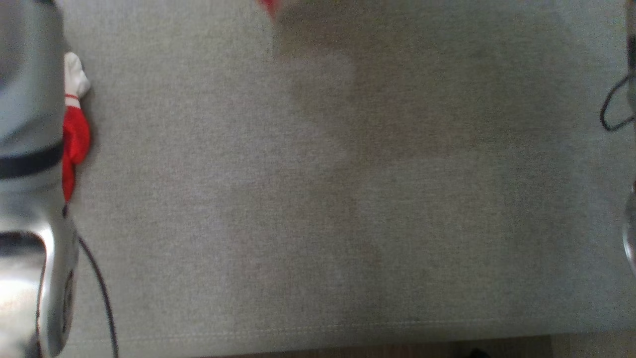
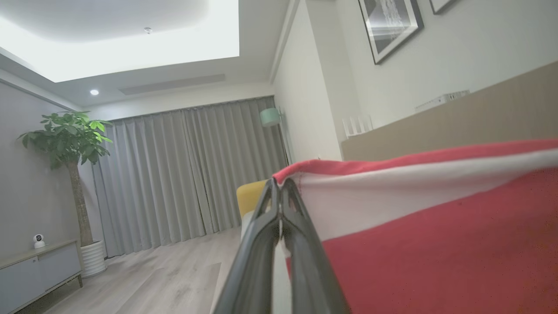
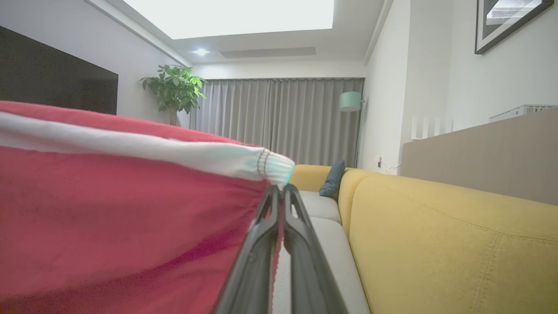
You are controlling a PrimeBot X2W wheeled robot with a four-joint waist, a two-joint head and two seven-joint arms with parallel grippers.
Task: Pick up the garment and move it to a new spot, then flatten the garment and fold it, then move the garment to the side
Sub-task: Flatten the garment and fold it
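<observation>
Your left gripper (image 2: 281,189) is clamped shut on the garment (image 2: 436,244), a red cloth with a white band along its top edge. The fingertips pinch the stitched corner where red trim meets the white. From that corner the cloth stretches away toward 3 o'clock in the left wrist view, held up in the air.

Your right gripper (image 3: 281,192) is likewise closed on the opposite end, pinching a gathered white hem. From there the cloth runs off toward 9 o'clock. The band between the two grips looks fairly taut, and the red body hangs below it.

In the head view, a scrap of red and white peeks out at 9 o'clock beside the pale left forearm (image 1: 30,149). A blurred red speck sits at 12 o'clock. Below lies a plain grey cushion (image 1: 318,199). A yellow sofa (image 3: 436,235) fills the 4 o'clock part of the right wrist view.

The cloth looks light, soft and limp, probably a stretchy knit, so it will likely sag and bunch wherever it is unsupported. The two ends of the banded edge seem the soundest holds. Keep them pulled apart evenly so it lies down flat.
</observation>
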